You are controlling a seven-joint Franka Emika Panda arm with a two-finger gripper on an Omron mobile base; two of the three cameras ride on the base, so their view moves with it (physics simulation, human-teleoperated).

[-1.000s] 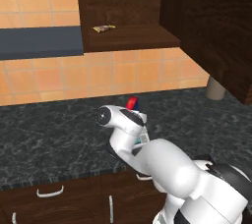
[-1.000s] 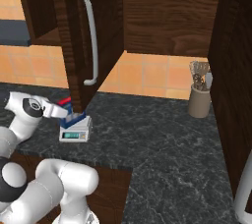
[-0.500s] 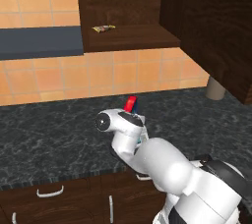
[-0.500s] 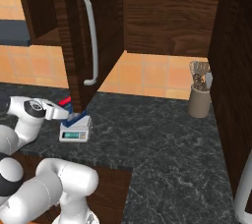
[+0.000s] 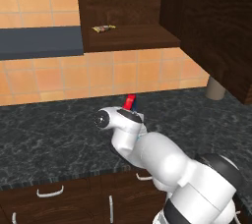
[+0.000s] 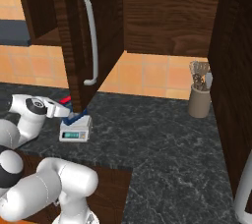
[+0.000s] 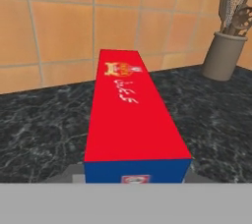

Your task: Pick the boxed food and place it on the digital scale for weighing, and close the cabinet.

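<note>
Boxed food [image 7: 135, 125]: blue carton with red top, resting on the digital scale [image 6: 75, 130].
Gripper [image 6: 68, 114]: closed around the boxed food.
Cabinet [image 6: 88, 31]: door open; yellowish packet [image 5: 104, 28] on shelf.
Crock [image 6: 199, 101]: holds utensils.
Change: arm has drawn slightly back.

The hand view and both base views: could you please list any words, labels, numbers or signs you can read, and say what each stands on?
Nothing can be read for certain.
Blue carton with a red face: a small emblem and a line of white script, too blurred to read.
Its blue end: a small white label, cut off and unreadable.
Light grey digital scale: greenish display, too small to make out any digits.
</note>
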